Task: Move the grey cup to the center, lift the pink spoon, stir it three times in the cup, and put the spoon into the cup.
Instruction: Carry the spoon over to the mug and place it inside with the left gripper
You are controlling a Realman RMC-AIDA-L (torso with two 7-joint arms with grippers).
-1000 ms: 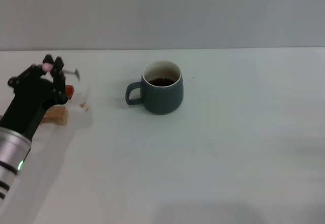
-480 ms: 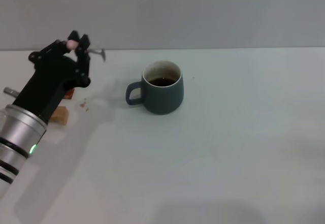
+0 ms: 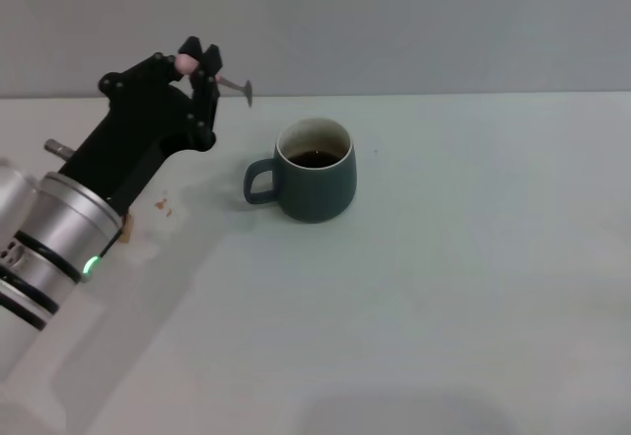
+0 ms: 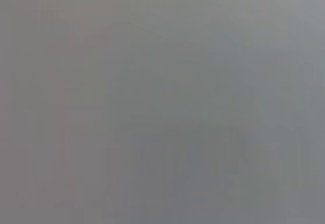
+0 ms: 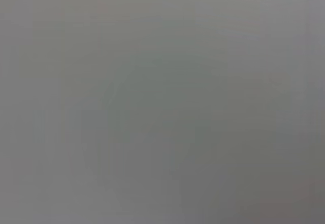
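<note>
Left gripper, clamped on the pink spoon, has risen and swung right, now just left of the grey cup at table centre; stirring looks next. Right arm unseen.

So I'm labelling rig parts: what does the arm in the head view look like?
The left arm is a silver cylinder with black bands and a small green light. Its end effector is matte black, angular, with two slim fingers. No cables show.

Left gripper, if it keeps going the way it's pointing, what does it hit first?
Probably nothing nearby: the left gripper, shut on the pink spoon, points up and away toward the wall, passing left of the grey cup. Depth is uncertain.
</note>
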